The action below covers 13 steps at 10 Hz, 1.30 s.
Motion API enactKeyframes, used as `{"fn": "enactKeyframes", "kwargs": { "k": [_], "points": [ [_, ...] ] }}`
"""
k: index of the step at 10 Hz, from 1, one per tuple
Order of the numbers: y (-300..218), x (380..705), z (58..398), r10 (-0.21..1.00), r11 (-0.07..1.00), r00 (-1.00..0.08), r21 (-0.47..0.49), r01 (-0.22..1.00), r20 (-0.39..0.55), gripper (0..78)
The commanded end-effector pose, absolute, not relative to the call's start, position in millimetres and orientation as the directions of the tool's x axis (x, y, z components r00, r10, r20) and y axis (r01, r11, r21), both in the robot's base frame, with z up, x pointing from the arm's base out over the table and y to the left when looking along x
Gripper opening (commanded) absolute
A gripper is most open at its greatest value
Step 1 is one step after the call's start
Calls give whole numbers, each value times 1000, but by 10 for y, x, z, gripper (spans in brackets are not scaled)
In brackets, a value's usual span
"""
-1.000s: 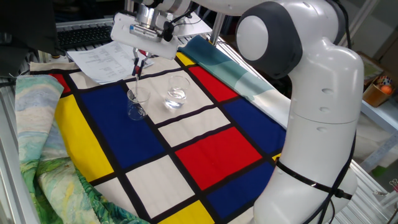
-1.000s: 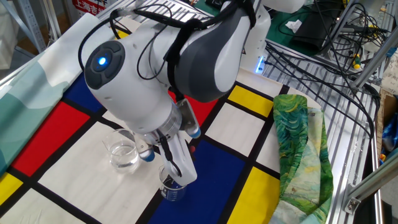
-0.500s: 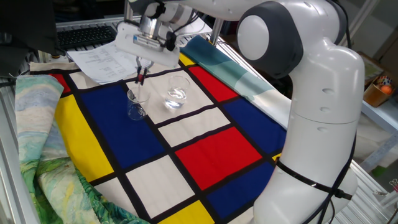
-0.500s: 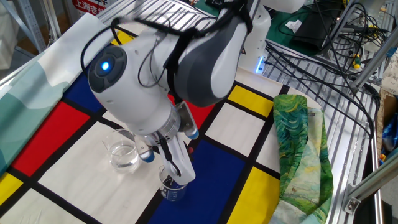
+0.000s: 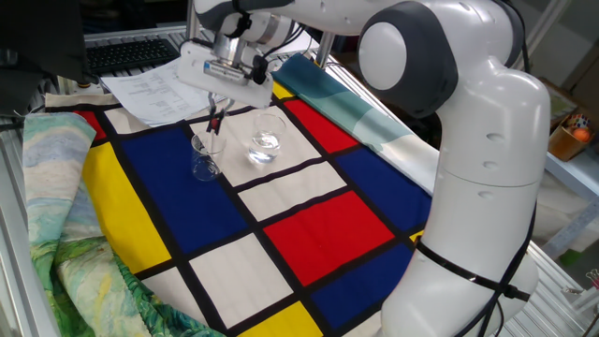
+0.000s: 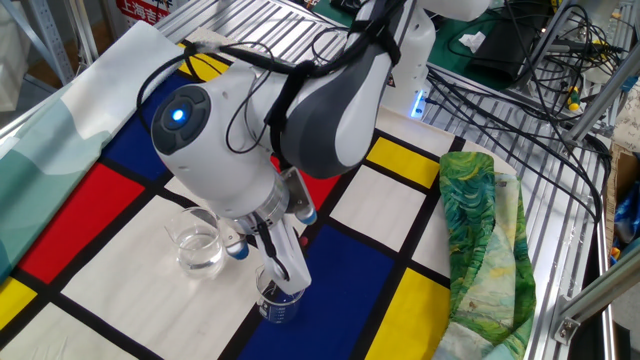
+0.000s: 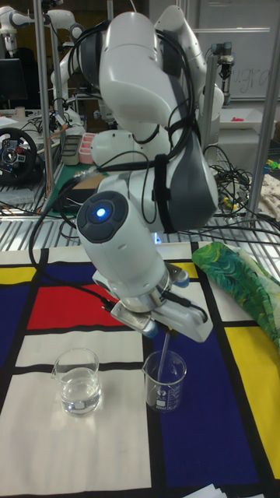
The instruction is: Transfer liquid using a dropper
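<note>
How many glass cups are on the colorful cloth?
2. The small beaker stands on a blue patch, right under the gripper, with the dropper poking into it. The rounder glass stands beside it on a white patch.

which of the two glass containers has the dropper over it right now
The small straight-sided beaker on the blue square: the claw holds the dropper right above it, tube reaching into it. The rounder glass beside it stands apart, holding clear liquid.
</note>
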<state>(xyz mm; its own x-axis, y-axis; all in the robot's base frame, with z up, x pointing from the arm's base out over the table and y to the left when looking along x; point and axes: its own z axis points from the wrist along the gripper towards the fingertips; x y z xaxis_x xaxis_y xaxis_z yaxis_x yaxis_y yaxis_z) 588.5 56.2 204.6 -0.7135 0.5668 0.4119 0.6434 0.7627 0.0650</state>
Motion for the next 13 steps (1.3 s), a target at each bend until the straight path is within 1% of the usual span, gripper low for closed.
{"fn": "enactKeyframes", "kwargs": {
  "k": [1,9,10,13],
  "points": [
    [519,5860,1977,556,770,-726,78,633,404,13],
    [531,5867,1872,540,801,-757,50,596,369,13],
    [531,5867,1871,536,804,-759,51,593,369,774],
    [531,5867,1871,536,804,-759,51,593,369,774]
  ]
}}
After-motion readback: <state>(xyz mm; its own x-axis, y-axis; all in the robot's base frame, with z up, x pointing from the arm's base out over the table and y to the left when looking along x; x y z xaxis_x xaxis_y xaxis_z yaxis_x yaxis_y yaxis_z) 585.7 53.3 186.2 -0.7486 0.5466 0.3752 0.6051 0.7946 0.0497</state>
